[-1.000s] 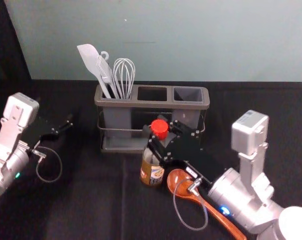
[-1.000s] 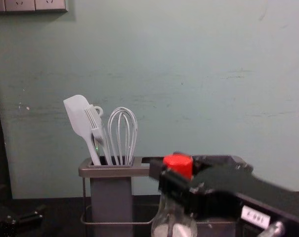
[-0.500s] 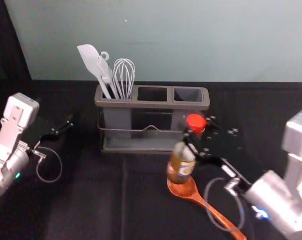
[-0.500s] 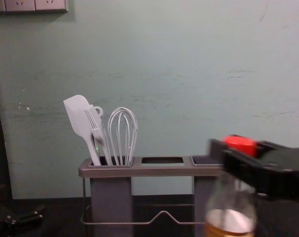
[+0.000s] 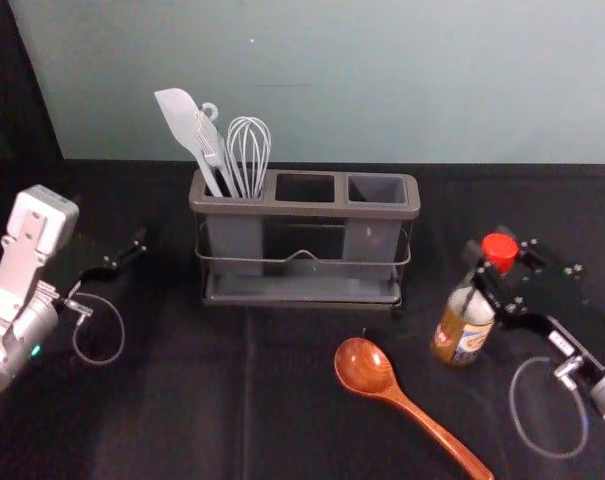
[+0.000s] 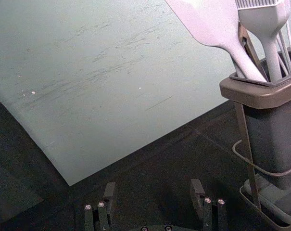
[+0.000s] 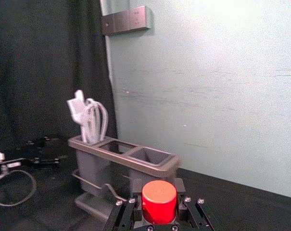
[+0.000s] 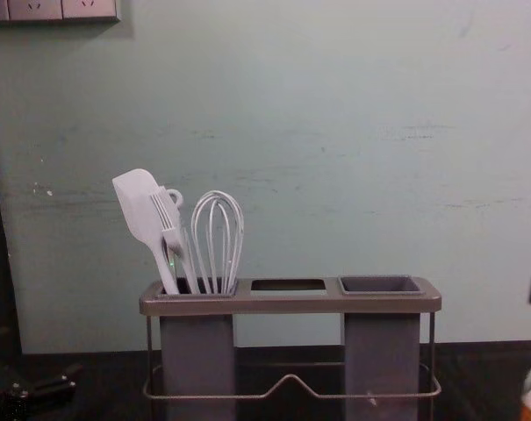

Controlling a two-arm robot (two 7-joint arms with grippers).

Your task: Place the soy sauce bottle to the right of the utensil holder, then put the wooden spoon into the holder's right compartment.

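Observation:
My right gripper [image 5: 500, 275] is closed around the neck of the soy sauce bottle [image 5: 462, 325], right of the utensil holder [image 5: 304, 209] and tilted slightly. In the right wrist view the red cap of the bottle [image 7: 159, 202] sits between the fingertips of my right gripper [image 7: 159, 196]. The wooden spoon [image 5: 363, 367] lies on the table in front of the holder, bowl toward it, handle toward the front right. The holder's right compartment [image 8: 381, 351] has nothing standing in it. My left gripper [image 5: 132, 255] is parked at the left; the left wrist view shows my left gripper [image 6: 152, 195] open.
A white spatula [image 5: 182, 118], a brush and a whisk [image 5: 249, 150] stand in the holder's left compartment. Behind the black-covered table [image 5: 172, 400] rises a pale green wall [image 5: 382, 80]. A dark curtain [image 7: 44, 67] hangs at the left.
The right gripper has carried the bottle rightward, from in front of the holder, past the spoon's bowl, to the holder's right side. The left arm and the spoon have kept their places.

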